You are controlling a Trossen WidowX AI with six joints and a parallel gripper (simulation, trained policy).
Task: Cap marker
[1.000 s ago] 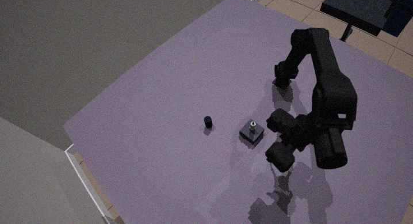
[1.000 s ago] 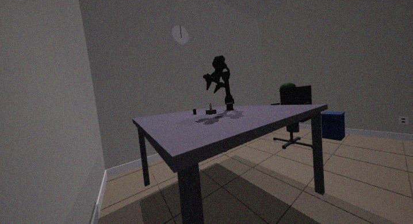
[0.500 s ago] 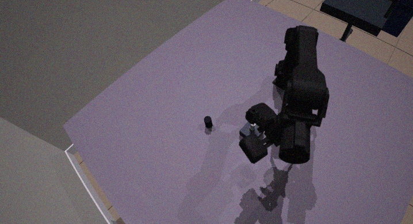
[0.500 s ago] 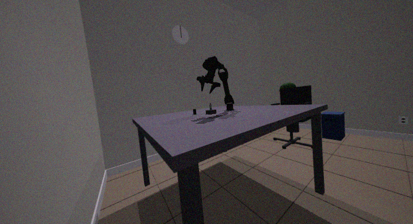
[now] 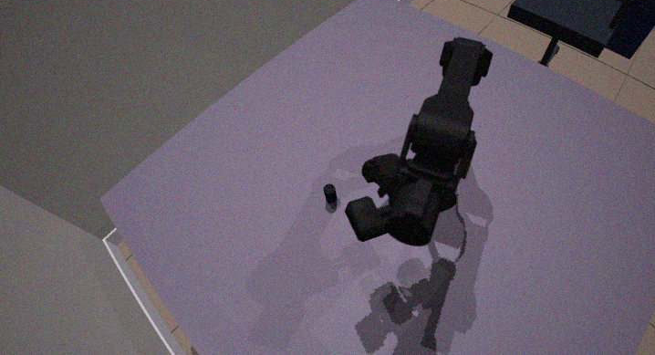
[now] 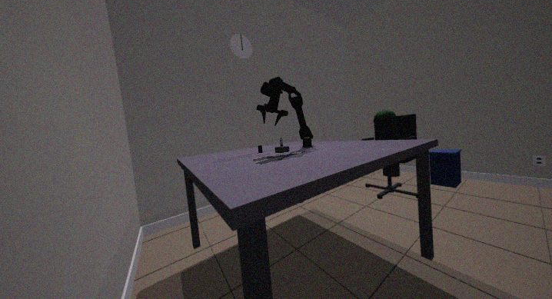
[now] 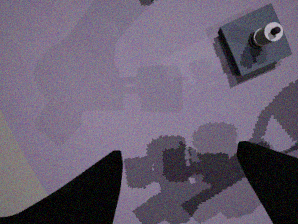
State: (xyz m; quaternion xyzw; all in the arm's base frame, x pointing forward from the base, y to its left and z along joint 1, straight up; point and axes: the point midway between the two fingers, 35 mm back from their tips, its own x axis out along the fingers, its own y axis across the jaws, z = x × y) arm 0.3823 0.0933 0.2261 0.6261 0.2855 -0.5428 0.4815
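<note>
The black cap [image 5: 329, 193] [image 6: 260, 149] stands upright and loose on the table; a dark bit at the top edge of the wrist view [image 7: 146, 1] looks like part of it. The marker [image 6: 281, 141] [image 7: 262, 37] stands upright and uncapped in the grey holder block [image 6: 281, 149] [image 7: 235, 31], to the right of the cap in the exterior view. The arm hides the block and marker in the top view. My gripper [image 6: 270, 123] [image 7: 180, 153] is open and empty, pointing down high above the table. In the wrist view the block lies beyond the right finger, at the upper right.
The purple-grey table [image 5: 256, 137] [image 6: 247, 181] carries the arm [image 5: 451, 119] [image 6: 300, 107], which casts dark shadows around the block. An office chair [image 5: 566, 14] [image 6: 390, 127] and a blue cabinet [image 6: 444, 167] stand on the floor beyond the table.
</note>
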